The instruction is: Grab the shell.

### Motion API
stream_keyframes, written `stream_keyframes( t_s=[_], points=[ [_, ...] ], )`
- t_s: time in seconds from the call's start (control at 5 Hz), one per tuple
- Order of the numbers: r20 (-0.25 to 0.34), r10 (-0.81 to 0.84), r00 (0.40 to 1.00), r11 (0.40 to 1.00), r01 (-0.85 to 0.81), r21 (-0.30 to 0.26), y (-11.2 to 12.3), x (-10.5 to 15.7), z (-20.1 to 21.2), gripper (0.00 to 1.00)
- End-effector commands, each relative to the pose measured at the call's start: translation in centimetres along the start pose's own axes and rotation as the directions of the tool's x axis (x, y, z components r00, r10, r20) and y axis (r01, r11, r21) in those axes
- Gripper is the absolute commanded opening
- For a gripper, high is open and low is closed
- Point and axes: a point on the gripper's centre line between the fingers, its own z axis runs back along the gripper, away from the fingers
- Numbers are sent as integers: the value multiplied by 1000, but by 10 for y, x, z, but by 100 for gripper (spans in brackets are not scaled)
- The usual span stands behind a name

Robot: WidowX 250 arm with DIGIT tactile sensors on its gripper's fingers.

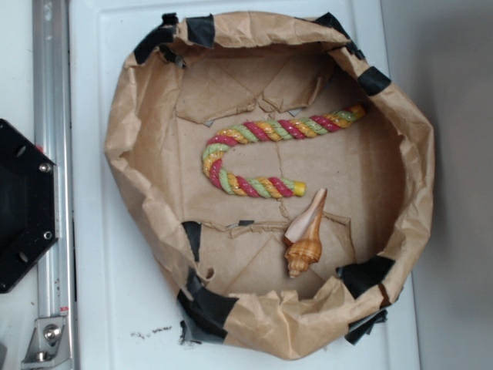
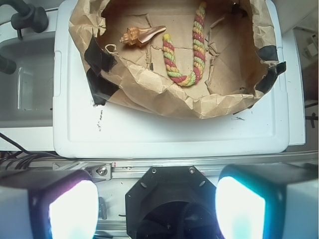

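exterior: shell (image 1: 305, 235) lower centre of the paper basket (image 1: 123, 139), long axis near vertical, pale tail up and slightly right, tip almost at the rope (image 1: 262, 150) end; risk of snagging rope | wrist: shell (image 2: 141, 35) upper left, tail right; gripper (image 2: 157, 206) fingers apart, far away; paper wall could block descent

Open from above, walled all round

The crumpled paper basket (image 1: 123, 146) rings the shell (image 1: 303, 235) with raised walls; its near wall stands just beside the whorled end. The rope (image 1: 262, 150) lies near the tail tip, a narrow gap between. Bare floor flanks both sides.
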Motion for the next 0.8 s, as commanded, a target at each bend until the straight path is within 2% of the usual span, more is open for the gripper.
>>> stream_keyframes(
  t_s=[0.0, 0.2, 0.4, 0.6],
  points=[
    [0, 0, 1000, 1000, 0, 0, 0, 0, 0, 100],
    [-32, 241, 970, 965, -236, 116, 31, 47, -53, 100],
    [25, 471, 882, 873, -470, 130, 47, 89, -76, 100],
    [38, 647, 761, 757, -648, 83, 56, 132, -94, 100]
  ],
)
